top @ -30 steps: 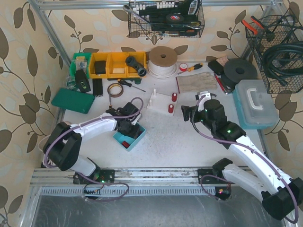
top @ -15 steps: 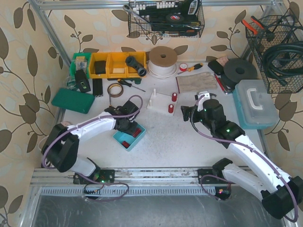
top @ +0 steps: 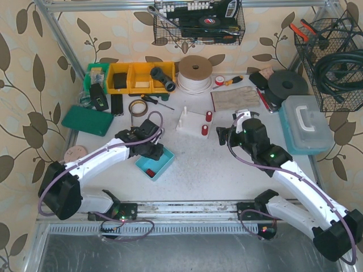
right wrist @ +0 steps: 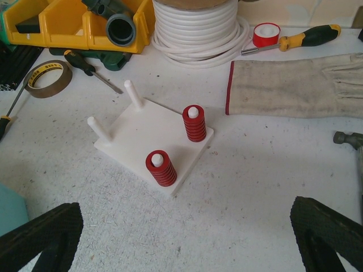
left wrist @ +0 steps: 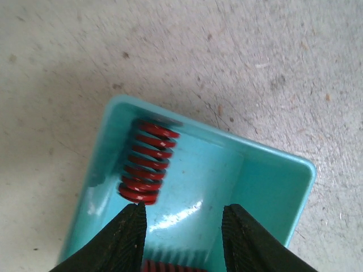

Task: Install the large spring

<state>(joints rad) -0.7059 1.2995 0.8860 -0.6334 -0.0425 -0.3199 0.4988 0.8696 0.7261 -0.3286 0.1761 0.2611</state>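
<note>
A teal tray [top: 154, 163] sits at the table's left-middle. In the left wrist view a red spring [left wrist: 147, 161] lies in a corner of the tray [left wrist: 272, 170], and part of another red spring [left wrist: 170, 266] shows at the bottom edge. My left gripper [left wrist: 182, 212] is part open and empty, above the tray beside the spring. The white peg base [right wrist: 142, 133] holds two red springs [right wrist: 161, 168] [right wrist: 194, 123] on pegs, and two pegs [right wrist: 134, 93] stand bare. My right gripper [right wrist: 184, 226] is open wide and empty, to the right of the base.
Yellow bins [top: 139, 76], a white cable coil [top: 195, 73], a tape roll [top: 136, 106], screwdrivers [top: 156, 101] and a glove [top: 235, 98] lie at the back. A light blue toolbox [top: 306, 124] stands at the right, a green case [top: 88, 120] at the left.
My left arm's elbow has swung out to the left and its gripper has shifted slightly back over the tray's far part. The right arm has barely moved.
</note>
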